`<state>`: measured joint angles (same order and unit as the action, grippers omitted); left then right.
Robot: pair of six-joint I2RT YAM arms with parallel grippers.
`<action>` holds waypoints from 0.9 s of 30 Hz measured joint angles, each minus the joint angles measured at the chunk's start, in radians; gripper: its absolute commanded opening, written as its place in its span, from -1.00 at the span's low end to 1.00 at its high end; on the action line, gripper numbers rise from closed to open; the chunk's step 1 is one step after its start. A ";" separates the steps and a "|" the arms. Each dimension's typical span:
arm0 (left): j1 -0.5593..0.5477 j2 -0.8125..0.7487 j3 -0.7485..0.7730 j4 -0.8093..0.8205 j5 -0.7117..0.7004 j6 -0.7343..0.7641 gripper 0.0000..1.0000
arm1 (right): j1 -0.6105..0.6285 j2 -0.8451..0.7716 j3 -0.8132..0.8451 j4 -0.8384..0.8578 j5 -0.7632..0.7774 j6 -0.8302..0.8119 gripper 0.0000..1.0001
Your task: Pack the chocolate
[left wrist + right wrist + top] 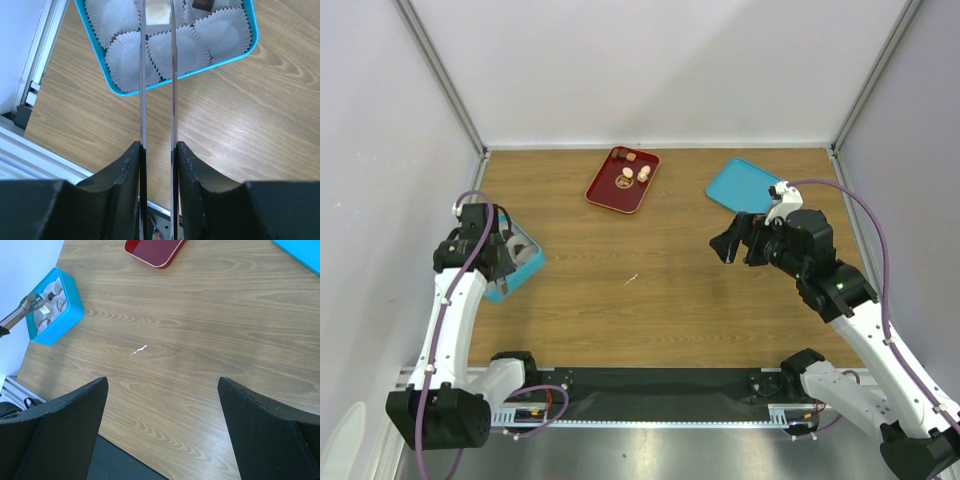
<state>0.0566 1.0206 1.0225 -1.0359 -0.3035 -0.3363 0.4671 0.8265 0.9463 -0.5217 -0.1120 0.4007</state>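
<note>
Showing the left gripper (158,146) partly closed on a pair of metal tweezers (142,100), whose two long blades run forward, narrowly apart, from between its black fingers. A pale chocolate (157,12) is pinched between the blade tips over the teal box (252,45); whether it touches the paper cup beneath cannot be told. The box sits beside the left edge of the table (250,135), toward the near left corner, and is lined with white fluted paper cups (222,32), most of them empty. A dark chocolate (202,4) lies in a cup just right of the blade tips.

The right gripper (162,381) hangs above the right half of the table with its jaws spread wide, holding nothing.

Several more chocolates (628,176) lie on the red tray (605,195), close to the far edge and left of centre. A flat teal lid (740,185) lies toward the far right corner.
</note>
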 measured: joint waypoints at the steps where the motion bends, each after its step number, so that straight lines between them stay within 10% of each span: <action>1: 0.000 0.000 -0.001 0.003 0.000 -0.002 -0.26 | 0.001 0.000 0.000 0.000 0.000 -0.002 1.00; 27: 0.003 0.056 -0.013 0.051 -0.008 0.005 -0.17 | 0.002 0.000 0.000 0.000 0.025 -0.011 0.99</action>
<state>0.0597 1.0767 1.0096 -0.9852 -0.3119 -0.3317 0.4686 0.8265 0.9463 -0.5217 -0.0872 0.3897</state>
